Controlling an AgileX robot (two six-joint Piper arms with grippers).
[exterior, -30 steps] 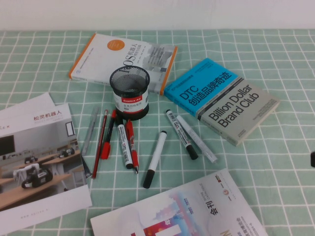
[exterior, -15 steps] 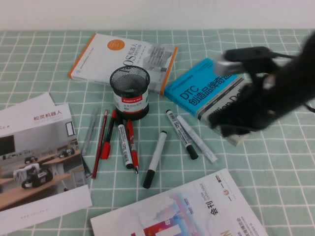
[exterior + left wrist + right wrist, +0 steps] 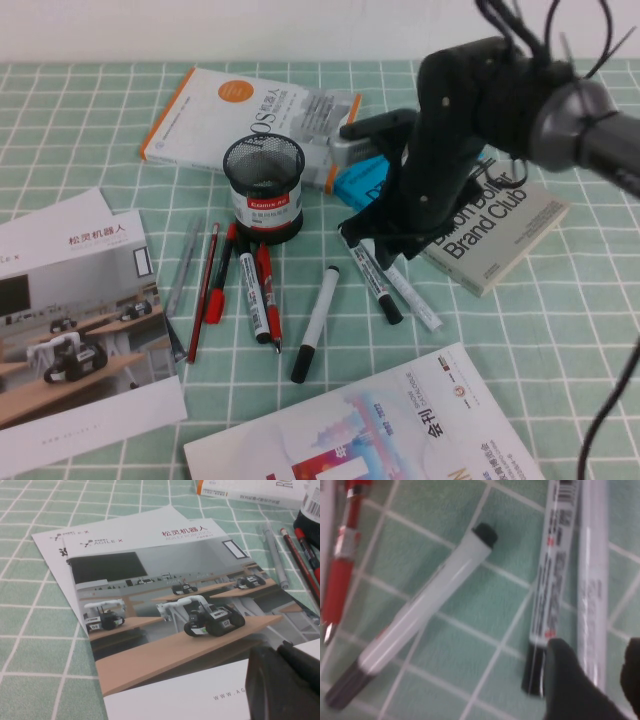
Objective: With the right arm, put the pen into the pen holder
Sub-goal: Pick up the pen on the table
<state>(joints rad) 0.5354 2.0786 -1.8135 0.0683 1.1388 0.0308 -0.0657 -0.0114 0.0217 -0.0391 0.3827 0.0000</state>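
Observation:
The slim translucent pen (image 3: 418,302) lies on the green checked cloth to the right of a black-capped white marker (image 3: 372,275). In the right wrist view the pen (image 3: 592,575) runs between my black fingers (image 3: 565,680). My right gripper (image 3: 385,250) is open and low over the pen's far end, with one finger on each side of it (image 3: 597,675). The black mesh pen holder (image 3: 263,190) with its red-and-white label stands upright to the left of the right arm. My left gripper (image 3: 285,685) is shut over a brochure and does not show in the high view.
A blue book (image 3: 455,200) lies under the right arm and a white book (image 3: 250,115) behind the holder. Another marker (image 3: 316,322), red pens (image 3: 266,290) and a grey pen (image 3: 183,265) lie before the holder. Brochures (image 3: 70,320) (image 3: 370,430) cover the near side.
My right arm has come in from the right edge, crossed the blue book and come down over the translucent pen. The pens and the holder have not moved.

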